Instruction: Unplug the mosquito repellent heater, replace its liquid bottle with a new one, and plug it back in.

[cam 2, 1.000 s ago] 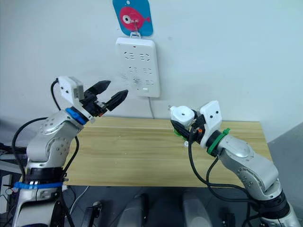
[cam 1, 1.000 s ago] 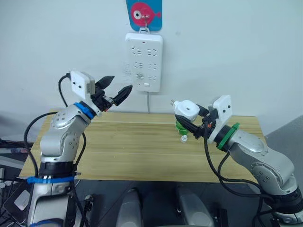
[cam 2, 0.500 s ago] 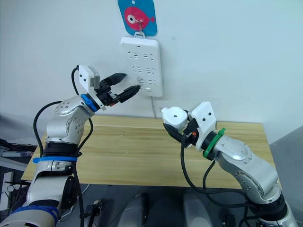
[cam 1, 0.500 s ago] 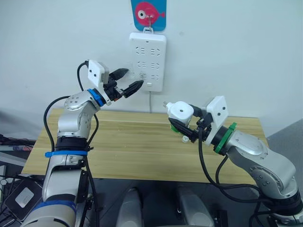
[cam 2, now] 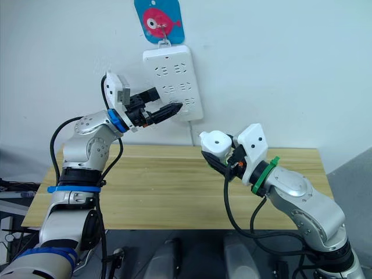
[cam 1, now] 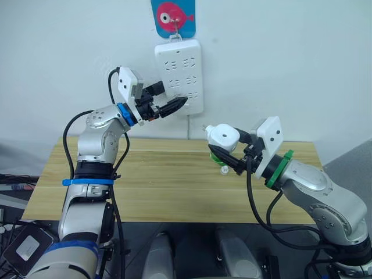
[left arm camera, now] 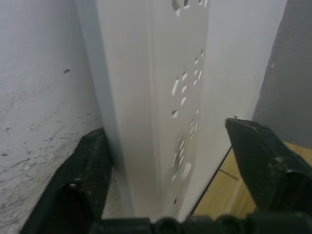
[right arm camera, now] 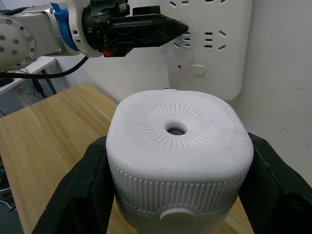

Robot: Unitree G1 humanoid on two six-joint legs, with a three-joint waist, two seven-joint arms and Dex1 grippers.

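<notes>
Right pincer (cam 1: 232,156) clamped on heater (cam 1: 223,137), mid-frame above tabletop (cam 1: 145,180). Left pincer (cam 1: 174,104) apart, straddling strip (cam 1: 179,75) edge, upper centre. Risk: strip swings on hook, prongs miss slots; loose grip lets heater twist.

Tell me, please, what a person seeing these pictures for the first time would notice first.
Probably the mosquito repellent heater, held in the right gripper above the wooden table. Next, the left gripper, open around the lower part of the white power strip hanging on the wall.
</notes>
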